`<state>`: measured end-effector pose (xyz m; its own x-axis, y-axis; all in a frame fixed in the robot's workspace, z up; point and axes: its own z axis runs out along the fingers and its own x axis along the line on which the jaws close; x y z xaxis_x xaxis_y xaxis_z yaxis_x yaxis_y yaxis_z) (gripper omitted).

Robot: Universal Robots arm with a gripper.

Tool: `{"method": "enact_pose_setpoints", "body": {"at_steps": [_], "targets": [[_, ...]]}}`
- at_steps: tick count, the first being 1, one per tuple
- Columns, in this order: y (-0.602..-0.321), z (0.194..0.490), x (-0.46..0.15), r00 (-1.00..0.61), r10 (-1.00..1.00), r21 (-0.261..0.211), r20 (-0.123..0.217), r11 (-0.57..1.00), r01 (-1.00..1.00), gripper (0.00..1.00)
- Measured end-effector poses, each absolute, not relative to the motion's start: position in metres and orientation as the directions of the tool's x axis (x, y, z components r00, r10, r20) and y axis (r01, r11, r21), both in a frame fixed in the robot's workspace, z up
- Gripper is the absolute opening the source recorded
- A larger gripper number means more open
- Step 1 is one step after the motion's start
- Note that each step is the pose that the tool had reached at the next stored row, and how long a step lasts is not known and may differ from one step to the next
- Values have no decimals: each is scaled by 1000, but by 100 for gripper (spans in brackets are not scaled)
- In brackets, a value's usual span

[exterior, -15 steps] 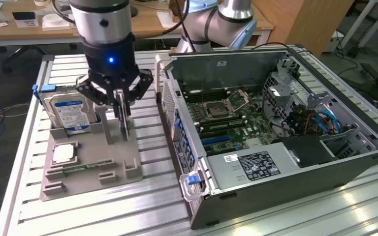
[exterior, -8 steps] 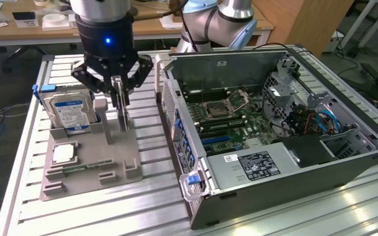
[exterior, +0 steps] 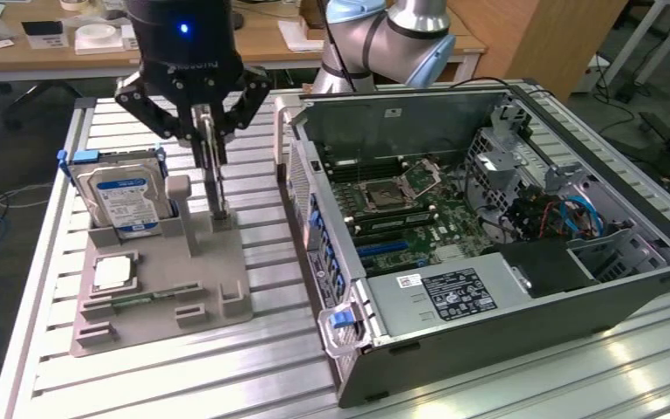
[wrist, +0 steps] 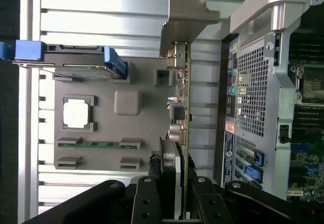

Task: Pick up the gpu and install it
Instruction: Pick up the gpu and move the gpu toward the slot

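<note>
Pincer fingers clamp the gpu by its upper edge, and the thin card stands upright straight below them. Its lower edge reaches the grey holder tray under the pincer; I cannot tell whether it still sits in the slot. Just beside the pincer, on the exterior view's left, the hard drive stands in that tray, with the CPU chip lying flat near it. On the pincer's other side sits the open computer case, on the same slatted surface.
</note>
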<state>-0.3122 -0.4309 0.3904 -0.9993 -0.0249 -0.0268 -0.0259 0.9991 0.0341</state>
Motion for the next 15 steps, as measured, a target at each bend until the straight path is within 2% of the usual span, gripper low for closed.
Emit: {"method": "enact_pose_setpoints", "body": {"at_steps": [9, 15], "targets": [[-431, 427, -312, -999, -25, 34, -27, 999, -26, 28], [-431, 428, -293, -999, -25, 34, -27, 999, -26, 28]]}}
